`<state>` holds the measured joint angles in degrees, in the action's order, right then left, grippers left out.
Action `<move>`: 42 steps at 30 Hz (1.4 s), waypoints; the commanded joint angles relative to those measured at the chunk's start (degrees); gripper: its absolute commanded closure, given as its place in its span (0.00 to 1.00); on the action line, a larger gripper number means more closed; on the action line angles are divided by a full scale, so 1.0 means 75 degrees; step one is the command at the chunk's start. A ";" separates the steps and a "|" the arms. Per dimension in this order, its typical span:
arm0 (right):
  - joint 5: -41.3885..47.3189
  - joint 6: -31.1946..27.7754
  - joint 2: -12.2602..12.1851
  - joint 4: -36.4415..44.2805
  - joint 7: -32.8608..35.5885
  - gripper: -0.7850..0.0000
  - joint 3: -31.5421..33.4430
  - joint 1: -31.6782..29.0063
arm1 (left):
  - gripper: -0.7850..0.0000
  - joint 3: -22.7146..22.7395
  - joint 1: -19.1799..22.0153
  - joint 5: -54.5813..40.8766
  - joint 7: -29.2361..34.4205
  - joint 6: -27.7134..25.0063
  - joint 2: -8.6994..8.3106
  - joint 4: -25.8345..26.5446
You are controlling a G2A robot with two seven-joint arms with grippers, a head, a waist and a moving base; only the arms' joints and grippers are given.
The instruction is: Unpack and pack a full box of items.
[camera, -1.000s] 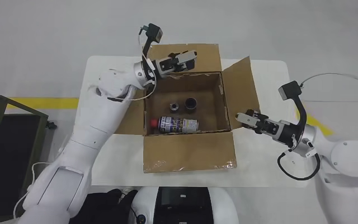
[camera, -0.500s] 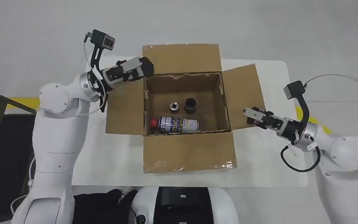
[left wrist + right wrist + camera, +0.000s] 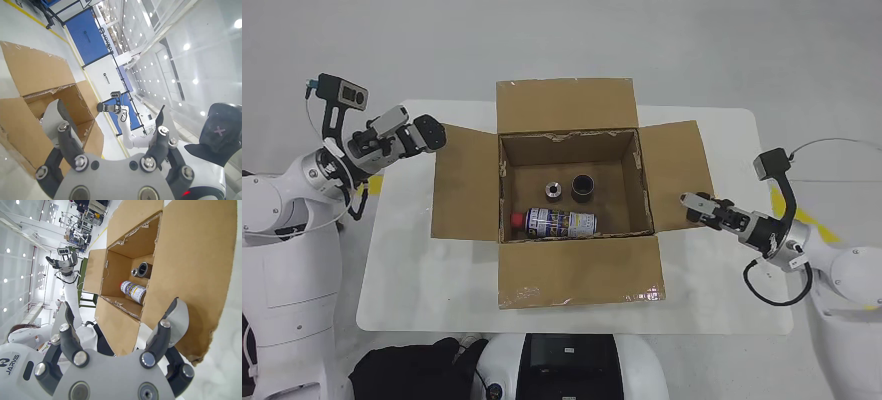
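We see white table (image 3: 722,290) on grey floor (image 3: 742,50); blue wall panels (image 3: 87,39) in hall behind.

Cardboard box (image 3: 577,270) at centre of top view, four flaps folded out, edges torn.

Inside we find printed can (image 3: 560,222) lying flat along lower wall, with metal ring (image 3: 553,189) and dark cylinder (image 3: 584,186) above it.

Left gripper (image 3: 420,133) upper left of frame, jaws apart, empty.

Right gripper (image 3: 692,203) at right flap edge, jaws apart, empty.
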<state>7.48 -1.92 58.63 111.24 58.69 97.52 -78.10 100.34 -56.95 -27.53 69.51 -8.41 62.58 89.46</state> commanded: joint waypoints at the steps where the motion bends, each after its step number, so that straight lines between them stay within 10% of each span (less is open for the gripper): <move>1: 0.0005 0.0008 -0.0012 -0.0014 -0.0029 0.00 -0.0020 0.0027 | 0.00 -0.0011 0.0010 0.0003 0.0002 -0.0007 0.0002 -0.0004; 42: 0.0280 -0.0176 0.0054 -0.2148 -0.0233 0.00 -0.2367 0.1630 | 0.00 -0.0011 0.0010 0.0003 0.0002 -0.0007 0.0002 -0.0004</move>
<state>8.94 -3.26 59.00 95.22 57.05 79.99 -65.83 100.26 -56.88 -27.50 69.52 -8.46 62.59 89.43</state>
